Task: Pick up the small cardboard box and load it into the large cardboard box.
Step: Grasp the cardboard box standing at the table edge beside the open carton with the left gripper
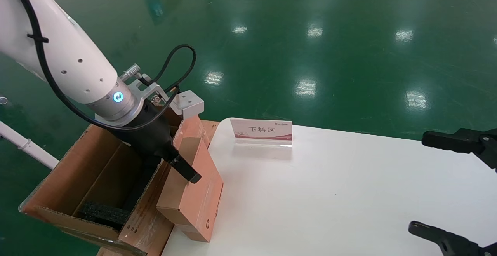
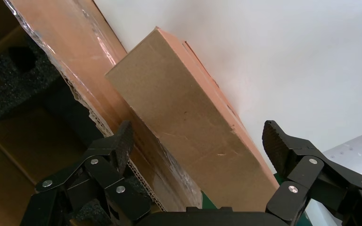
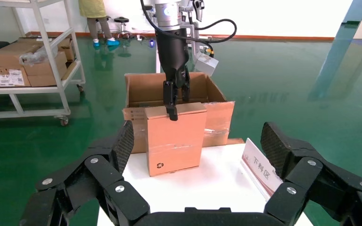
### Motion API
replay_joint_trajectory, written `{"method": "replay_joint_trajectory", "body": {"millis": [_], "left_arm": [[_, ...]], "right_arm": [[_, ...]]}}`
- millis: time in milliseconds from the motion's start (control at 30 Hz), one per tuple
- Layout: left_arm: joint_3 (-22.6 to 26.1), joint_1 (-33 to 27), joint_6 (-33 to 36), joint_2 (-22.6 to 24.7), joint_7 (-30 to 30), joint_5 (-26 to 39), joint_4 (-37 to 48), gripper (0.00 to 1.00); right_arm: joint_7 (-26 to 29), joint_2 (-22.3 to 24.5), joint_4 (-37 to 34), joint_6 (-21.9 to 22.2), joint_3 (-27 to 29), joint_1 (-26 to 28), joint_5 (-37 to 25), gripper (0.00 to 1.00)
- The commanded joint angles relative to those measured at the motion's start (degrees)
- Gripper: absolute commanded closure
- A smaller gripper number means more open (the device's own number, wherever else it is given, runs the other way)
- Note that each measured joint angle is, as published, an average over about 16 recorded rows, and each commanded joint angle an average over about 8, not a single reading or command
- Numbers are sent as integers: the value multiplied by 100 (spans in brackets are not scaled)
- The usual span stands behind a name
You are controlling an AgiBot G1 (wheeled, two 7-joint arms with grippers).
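1. We see the small cardboard box (image 1: 194, 194) standing on edge at the left margin of the white bench (image 1: 330, 194), tilted so that it leans against the outer wall of the large cardboard box (image 1: 97, 178)
2. Its lower edge rests on the bench, and a small dark recycling symbol shows near its lower corner in the head view
3. Our left end effector (image 1: 186, 170) is at the top edge of the small cardboard box; in the right wrist view one finger (image 3: 170, 101) lies down its front face and the other sits behind it
4. In the left wrist view the fingers are spread well apart with the small cardboard box (image 2: 193, 127) between them; we cannot tell whether either pad touches the cardboard
5. The large cardboard box stands off the left of the bench with its flaps up, and black foam (image 1: 103, 211) lies inside it
6. Our right end effector (image 1: 446, 186) hovers over the right near part of the bench, released and holding nothing
7. A small sign (image 1: 261, 131) stands near the far edge of the bench
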Motion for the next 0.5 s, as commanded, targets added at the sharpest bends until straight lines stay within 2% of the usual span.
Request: {"method": "replay_joint_trajectory", "body": {"millis": [33,500], "left_arm": [[74,-7,-28,16,-34,-5,3,0],[290,55,-172,41,-153,66,39,0]], "right_arm": [[0,0,0,0,-1,0,1,0],[-3,2,-1,3,-4,0,4,0]]}}
